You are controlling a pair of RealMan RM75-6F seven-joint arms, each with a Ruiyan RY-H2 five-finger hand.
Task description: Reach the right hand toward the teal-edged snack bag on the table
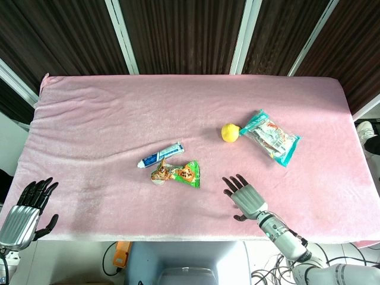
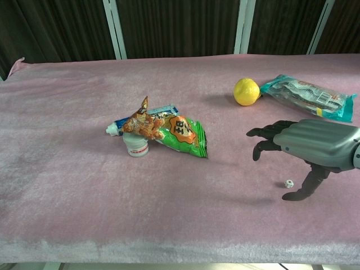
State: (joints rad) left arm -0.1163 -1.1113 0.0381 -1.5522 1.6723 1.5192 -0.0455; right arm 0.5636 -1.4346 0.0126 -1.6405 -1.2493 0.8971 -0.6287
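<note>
We've got the pink table (image 1: 119,119) with our right hand (image 1: 245,197) hovering empty, fingers spread. The teal-edged snack bag (image 1: 270,136) lies well apart, far right, touching the lemon (image 1: 230,132). Reaching sloppily, we'd probably bump the lemon rolling.

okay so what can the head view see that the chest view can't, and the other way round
Only the head view shows the left hand, open at the table's near left corner, plus the floor and the orange item below the table edge. Only the chest view clearly shows a small white cap-like jar under the green snack bag and a tiny white speck on the cloth beneath the right hand. Both show the right hand open and holding nothing, the teal-edged snack bag, the yellow ball, the toothpaste tube and the pink cloth.
</note>
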